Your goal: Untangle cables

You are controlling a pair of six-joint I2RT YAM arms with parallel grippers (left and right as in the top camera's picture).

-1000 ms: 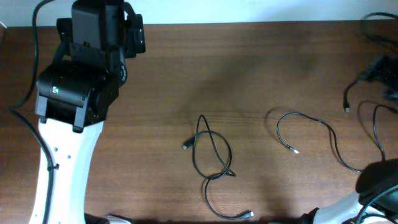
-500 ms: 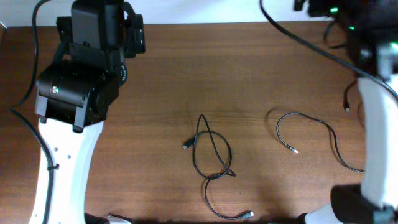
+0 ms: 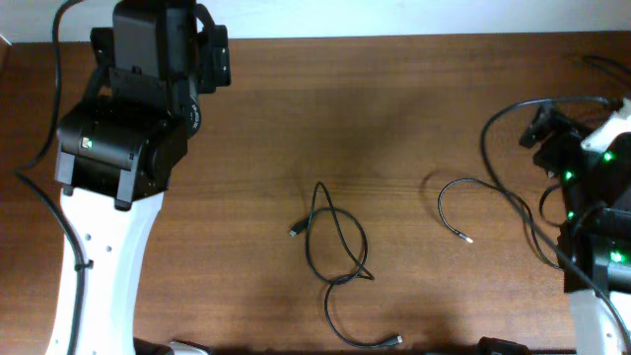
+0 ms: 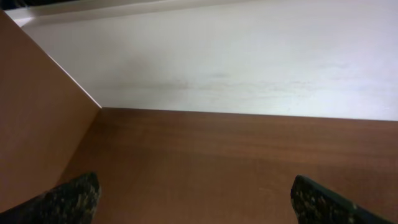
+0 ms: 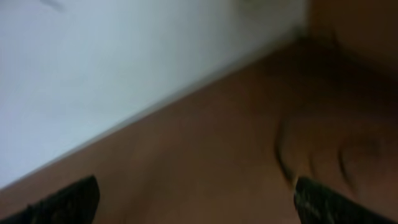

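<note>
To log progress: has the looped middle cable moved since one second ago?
No. The looped cable keeps its spot and shape, judged against the unmoving left arm.

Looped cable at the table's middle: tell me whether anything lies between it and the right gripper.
Only the second cable lies between the looped cable and the right arm, without touching the loop. Nothing else visible stands in that stretch. The right gripper is open and holds nothing.

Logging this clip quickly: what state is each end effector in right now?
Left end effector: open, fingers wide apart, holding nothing.
Right end effector: open, holding nothing, though its wrist view is blurred.
</note>
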